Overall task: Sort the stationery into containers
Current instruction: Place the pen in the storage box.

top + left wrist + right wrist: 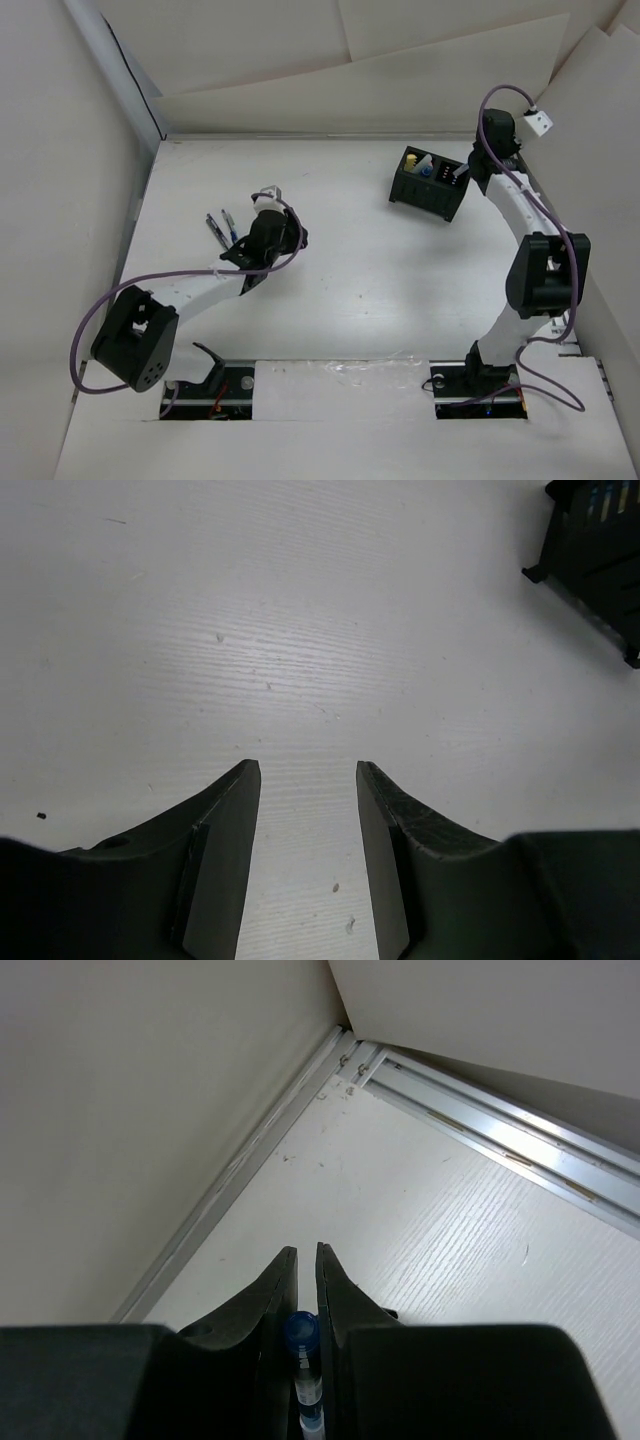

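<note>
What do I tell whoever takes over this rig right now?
Left claw: open, empty, over bare table.
Right claw: shut on a blue-capped pen, beside the box.
Box: near the back of the table, right of centre, with some pieces already inside, one of them yellow.
Done: part of the sort.
Left: drop the held pen in the box. Two pens lie at the table's left side, not yet picked up.
</note>
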{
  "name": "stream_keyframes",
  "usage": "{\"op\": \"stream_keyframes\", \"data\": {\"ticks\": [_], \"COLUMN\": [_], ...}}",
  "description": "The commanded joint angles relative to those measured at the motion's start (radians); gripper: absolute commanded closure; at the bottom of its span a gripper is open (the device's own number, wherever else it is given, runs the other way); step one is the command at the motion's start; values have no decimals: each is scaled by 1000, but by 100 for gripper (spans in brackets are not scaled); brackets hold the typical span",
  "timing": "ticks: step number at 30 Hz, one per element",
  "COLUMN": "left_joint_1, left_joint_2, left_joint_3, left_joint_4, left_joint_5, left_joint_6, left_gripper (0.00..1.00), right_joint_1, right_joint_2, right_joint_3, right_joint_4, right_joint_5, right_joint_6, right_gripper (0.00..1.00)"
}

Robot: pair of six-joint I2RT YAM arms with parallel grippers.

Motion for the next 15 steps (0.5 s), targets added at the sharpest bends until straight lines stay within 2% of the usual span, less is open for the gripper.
{"op": "stream_keyframes", "data": {"ticks": [1, 6, 9, 10, 13, 14, 15], "left_joint_1": [6, 6, 15, 15, 39, 61, 74], "left_joint_2": [22, 43, 43, 43, 52, 62, 62], "left_joint_3": [63, 72, 81, 81, 90, 90, 90], "left_joint_4": [-46, -106, -132, -132, -158, -168, -169], "left_joint_5": [-67, -147, -200, -214, -247, -247, -221], "left_joint_6": [-29, -65, -65, -75, -85, -96, -96], "left_gripper": [61, 62, 62, 62, 62, 62, 62], "right_joint_1": [20, 40, 40, 40, 49, 49, 49], "right_joint_2": [29, 75, 75, 75, 38, 24, 6], "right_joint_3": [57, 57, 47, 38, 38, 38, 38], "right_joint_4": [-3, -30, -46, -46, -58, -58, -58], "right_joint_5": [55, 12, -23, -36, -57, -68, -95], "right_joint_6": [-22, 19, 39, 48, 59, 59, 59], "right_gripper": [100, 100, 81, 67, 46, 36, 32]}}
